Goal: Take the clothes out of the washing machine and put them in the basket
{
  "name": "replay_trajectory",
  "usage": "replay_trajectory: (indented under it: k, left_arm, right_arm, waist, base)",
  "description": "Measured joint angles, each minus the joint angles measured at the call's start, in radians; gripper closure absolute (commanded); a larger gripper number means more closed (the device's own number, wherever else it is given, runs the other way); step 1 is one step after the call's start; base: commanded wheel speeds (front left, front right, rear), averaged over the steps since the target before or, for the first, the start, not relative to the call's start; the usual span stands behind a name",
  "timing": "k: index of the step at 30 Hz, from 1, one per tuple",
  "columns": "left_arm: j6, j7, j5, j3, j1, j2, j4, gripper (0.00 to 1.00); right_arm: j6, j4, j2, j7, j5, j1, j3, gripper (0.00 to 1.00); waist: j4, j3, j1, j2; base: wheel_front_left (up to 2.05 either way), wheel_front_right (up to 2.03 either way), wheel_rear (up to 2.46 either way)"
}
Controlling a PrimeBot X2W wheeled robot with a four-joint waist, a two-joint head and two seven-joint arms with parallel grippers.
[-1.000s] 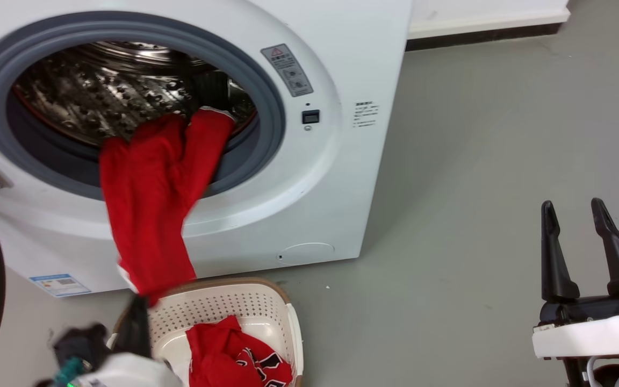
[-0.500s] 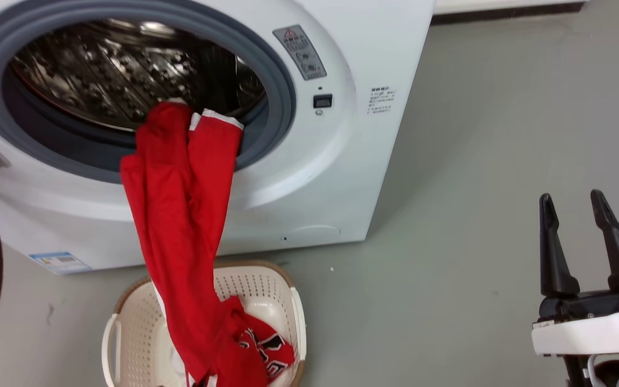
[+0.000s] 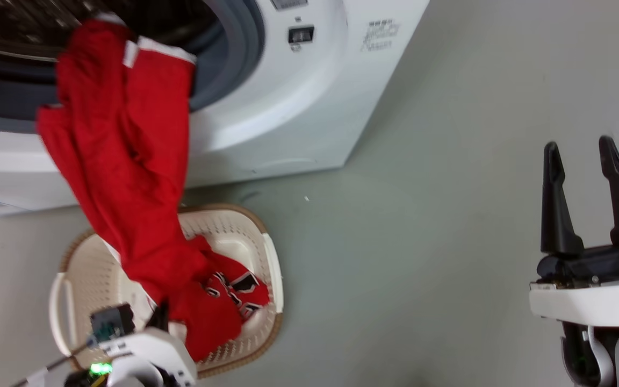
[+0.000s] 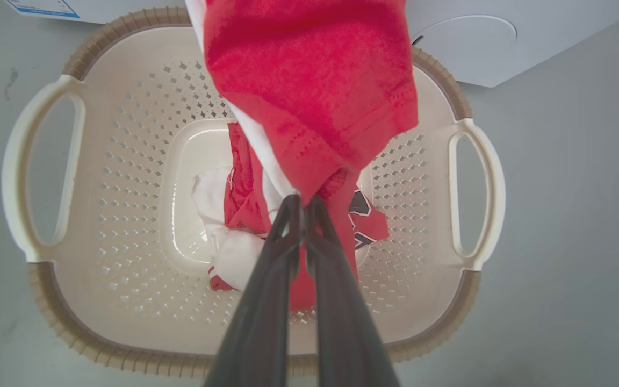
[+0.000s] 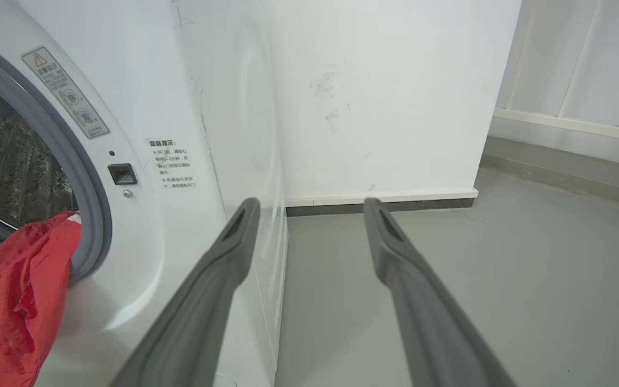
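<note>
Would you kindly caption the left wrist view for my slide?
Left tool shut on red clothes above the basket.

1. The left gripper (image 4: 300,201), low at the head view's lower left, has its fingers pinched together on the clothes (image 4: 309,80).
2. The right gripper (image 3: 579,145) stands at the lower right, fingers spread apart, holding nothing.

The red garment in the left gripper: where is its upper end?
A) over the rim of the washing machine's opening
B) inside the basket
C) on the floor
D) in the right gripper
A: the red garment hangs out of the washing machine down into the basket, where the left gripper pinches its lower end.
</note>
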Motion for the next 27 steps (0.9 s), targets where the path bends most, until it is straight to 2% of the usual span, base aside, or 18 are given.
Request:
replay_trajectory:
  k: [13, 22, 23, 24, 25, 26, 27]
  left_arm:
    - [-0.028, -0.005, 0.018, 0.06, -0.25, 0.076, 0.181, 1.0]
    - [-0.041, -0.006, 0.028, 0.086, -0.321, 0.091, 0.24, 1.0]
    - [-0.044, -0.007, 0.028, 0.088, -0.321, 0.09, 0.244, 0.65]
    - [-0.044, -0.007, 0.028, 0.09, -0.321, 0.089, 0.247, 0.41]
    - [-0.049, -0.007, 0.029, 0.092, -0.321, 0.086, 0.251, 0.07]
    - [-0.052, -0.007, 0.032, 0.093, -0.319, 0.084, 0.253, 0.0]
    - [-0.053, -0.007, 0.037, 0.095, -0.317, 0.082, 0.254, 0.0]
  right_arm:
    - [0.0, 0.042, 0.0, -0.066, 0.041, -0.071, 0.006, 0.0]
    - [0.0, 0.078, 0.0, -0.084, 0.048, -0.097, 0.016, 0.0]
    - [0.0, 0.082, 0.0, -0.086, 0.048, -0.098, 0.016, 0.0]
    - [0.0, 0.086, 0.0, -0.086, 0.049, -0.098, 0.015, 0.0]
    - [0.0, 0.091, 0.0, -0.087, 0.049, -0.098, 0.014, 0.0]
    - [0.0, 0.093, 0.0, -0.088, 0.048, -0.098, 0.013, 0.0]
    - [0.0, 0.097, 0.0, -0.088, 0.048, -0.098, 0.012, 0.0]
  waist:
    - [-0.096, 0.184, 0.0001, 0.0]
    - [-0.12, 0.215, 0.0, 0.0]
    - [-0.12, 0.212, -0.0001, 0.0]
    - [-0.119, 0.208, 0.0, 0.0]
    - [-0.118, 0.203, 0.0, 0.0]
    - [-0.117, 0.196, 0.0, 0.0]
    - [-0.115, 0.188, 0.0, -0.0001]
  base:
    - [0.0, 0.0, 0.0]
    - [0.0, 0.0, 0.0]
    - [0.0, 0.0, 0.0]
    - [0.0, 0.0, 0.0]
    - [0.0, 0.0, 0.0]
    - [0.0, 0.0, 0.0]
    - [0.0, 0.0, 0.0]
